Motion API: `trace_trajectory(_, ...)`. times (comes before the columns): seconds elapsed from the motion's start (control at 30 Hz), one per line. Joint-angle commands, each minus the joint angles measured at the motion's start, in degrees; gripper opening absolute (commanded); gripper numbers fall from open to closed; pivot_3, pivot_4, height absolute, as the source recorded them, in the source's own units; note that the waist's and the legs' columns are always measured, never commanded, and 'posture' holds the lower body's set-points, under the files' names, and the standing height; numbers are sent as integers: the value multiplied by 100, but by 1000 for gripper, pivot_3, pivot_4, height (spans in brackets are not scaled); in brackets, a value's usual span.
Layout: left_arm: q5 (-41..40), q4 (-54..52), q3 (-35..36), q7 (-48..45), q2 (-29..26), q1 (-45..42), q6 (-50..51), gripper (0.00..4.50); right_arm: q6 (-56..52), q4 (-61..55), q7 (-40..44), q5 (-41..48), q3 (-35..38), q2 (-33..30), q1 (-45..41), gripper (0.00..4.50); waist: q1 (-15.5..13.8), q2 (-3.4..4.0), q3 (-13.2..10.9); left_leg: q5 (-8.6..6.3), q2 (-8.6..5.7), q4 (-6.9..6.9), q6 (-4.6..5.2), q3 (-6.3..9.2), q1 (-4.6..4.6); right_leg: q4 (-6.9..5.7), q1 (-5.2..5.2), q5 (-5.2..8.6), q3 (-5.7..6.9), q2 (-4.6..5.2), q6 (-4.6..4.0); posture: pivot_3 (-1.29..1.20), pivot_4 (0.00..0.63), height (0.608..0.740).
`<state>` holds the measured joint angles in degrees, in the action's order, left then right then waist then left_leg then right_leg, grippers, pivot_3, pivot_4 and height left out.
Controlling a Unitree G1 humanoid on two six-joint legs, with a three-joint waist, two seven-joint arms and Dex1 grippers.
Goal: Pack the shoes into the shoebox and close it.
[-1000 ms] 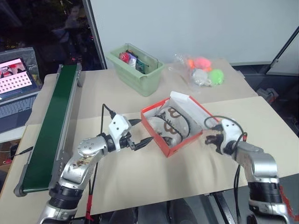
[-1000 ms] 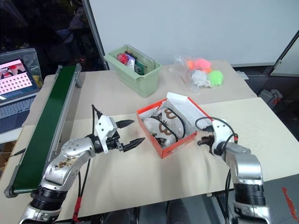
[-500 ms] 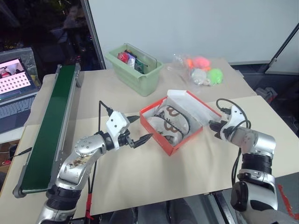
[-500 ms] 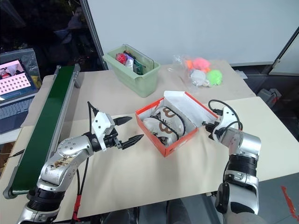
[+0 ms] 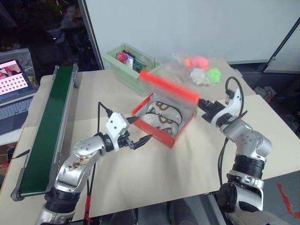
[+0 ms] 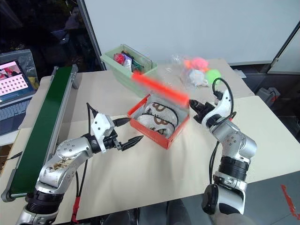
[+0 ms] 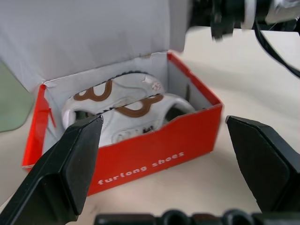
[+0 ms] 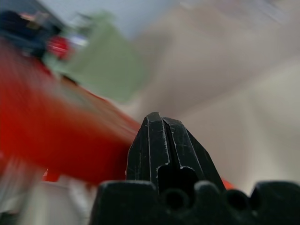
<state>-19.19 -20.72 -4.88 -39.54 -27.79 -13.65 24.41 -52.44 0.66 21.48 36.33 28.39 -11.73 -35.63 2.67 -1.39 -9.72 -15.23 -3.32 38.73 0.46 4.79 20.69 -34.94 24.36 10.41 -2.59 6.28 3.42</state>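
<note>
The shoebox [image 5: 161,123] lid [image 5: 168,86] is a red smear; the left wrist view shows both shoes [image 7: 126,110] inside. Left gripper [image 5: 138,131] jaws spread; right gripper [image 8: 164,150] jaws pressed together.

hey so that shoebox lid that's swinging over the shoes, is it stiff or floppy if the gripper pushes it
Probably fairly stiff: the lid reads as one flat cardboard panel. It is hinged to the shoebox, so a push from the shut right gripper should swing it rather than bend it. It looks light and may spring back.
</note>
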Motion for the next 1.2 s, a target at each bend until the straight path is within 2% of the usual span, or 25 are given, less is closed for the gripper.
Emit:
trace_trajectory(0.03, -140, -457, 288, 195, -53, 38, 210, 4500, 118, -624, 473, 498, -236, -126, 31, 44, -7, 0, 0, 0, 1, 0, 0, 1, 0, 0, 0, 0, 0, 0, 0, 0, 150, 740)
trace_trajectory(0.23, -406, -1211, 718, 528, -163, 457, 822, 4500, 260, -618, 1056, 53, -1321, -846, 68, 44, -8, 1, -1, -1, 2, 0, 1, 0, 1, 2, 2, 1, 1, 0, 0, 0, 150, 740)
trace_trajectory(0.3, -420, -1269, 740, 587, -173, 487, 887, 4500, 286, -709, 1204, -209, -1953, -971, 78, 44, -9, 1, -1, -1, 2, 0, 1, -1, -1, 2, 0, 1, 2, 0, 0, 0, 150, 740)
trace_trajectory(0.37, -430, -1287, 750, 626, -178, 473, 931, 4500, 286, -637, 1174, -498, -2517, -935, -23, 44, 6, 1, -1, -1, 2, 0, 0, -3, -3, 2, -1, 2, 2, 0, 1, 0, 150, 740)
trace_trajectory(0.5, -439, -1326, 752, 670, -186, 490, 960, 4500, 310, -27, 985, -992, -3119, -788, -332, 44, -6, 0, -1, -2, 3, -1, -1, -5, -4, 3, 2, 1, 2, -5, 0, 0, 150, 740)
trace_trajectory(0.6, -450, -1420, 773, 715, -192, 554, 969, 4500, 257, 953, 930, -1669, -3770, -886, -522, 44, -41, 0, -1, -4, 0, 0, -4, -2, -2, 6, 0, 0, 2, -4, -2, 0, 150, 740)
trace_trajectory(0.77, -440, -1530, 793, 789, -192, 634, 967, 4500, 237, 1411, 1224, -2058, -4244, -1043, -617, 44, -53, -5, 3, -6, -2, -1, -8, 2, -14, 8, -11, 0, 6, -5, -4, 0, 150, 740)
trace_trajectory(1.03, -447, -1559, 853, 965, -123, 711, 984, 4500, 310, 1338, 1242, -2145, -4047, -984, -741, 44, -52, -6, 5, -9, 0, -2, -10, 1, -34, 7, -30, 4, 7, -6, -1, 0, 150, 740)
trace_trajectory(1.1, -438, -1470, 932, 1117, -25, 681, 975, 4500, 202, 990, 1054, -1858, -3520, -890, -807, 44, -53, -7, 5, -10, 0, -2, -10, 1, -34, 7, -29, 4, 7, -6, -1, 0, 150, 740)
trace_trajectory(1.2, -318, -1258, 1078, 1376, 120, 653, 932, 4500, 229, 506, 497, -1322, -2271, -672, -955, 44, -64, -6, 2, -9, 4, -1, -11, 4, -19, 6, -15, 2, 6, -5, -3, 0, 150, 740)
